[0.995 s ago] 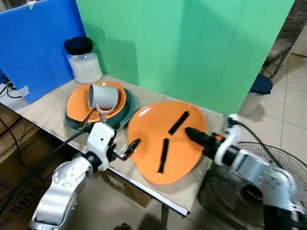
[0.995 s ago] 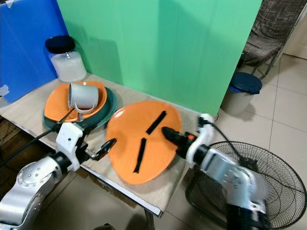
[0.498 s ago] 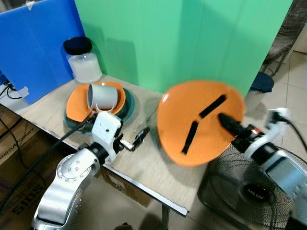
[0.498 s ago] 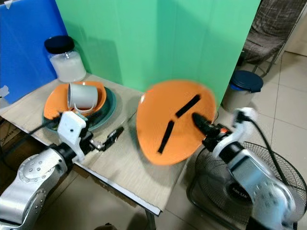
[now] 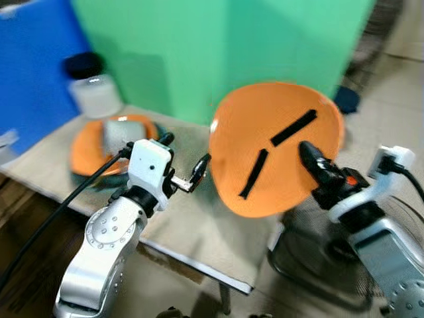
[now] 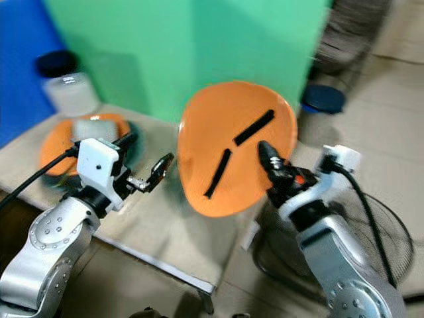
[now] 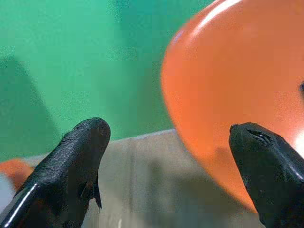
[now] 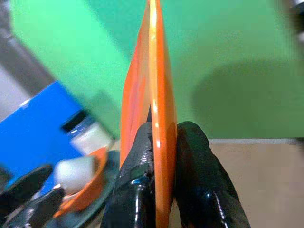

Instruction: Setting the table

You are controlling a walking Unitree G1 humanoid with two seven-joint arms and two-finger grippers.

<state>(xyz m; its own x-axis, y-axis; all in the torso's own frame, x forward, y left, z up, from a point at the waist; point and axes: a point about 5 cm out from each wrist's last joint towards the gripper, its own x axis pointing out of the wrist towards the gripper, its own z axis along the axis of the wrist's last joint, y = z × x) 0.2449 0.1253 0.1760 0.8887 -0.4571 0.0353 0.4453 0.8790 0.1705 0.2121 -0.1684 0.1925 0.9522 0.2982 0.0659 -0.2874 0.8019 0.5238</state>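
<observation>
Plate on edge in my right claw, above the far-right corner of the surface

My right claw (image 5: 311, 156) is clamped on the rim of the orange plate (image 5: 268, 142), one finger on each face, and I hold it nearly upright in the air, its broad face toward my head and its two black strips (image 5: 292, 128) slanting across it. The plate hangs over the right end of the surface (image 5: 199, 225), not touching it; its lower rim is what I judge must come down and flatten first. My left claw (image 5: 199, 173) is spread apart with nothing in it, just beside the plate's left rim, pointing at it. The stacked orange plate with the grey cup (image 5: 119, 134) sits well apart at the left, so the bare spot lies below and between.
</observation>
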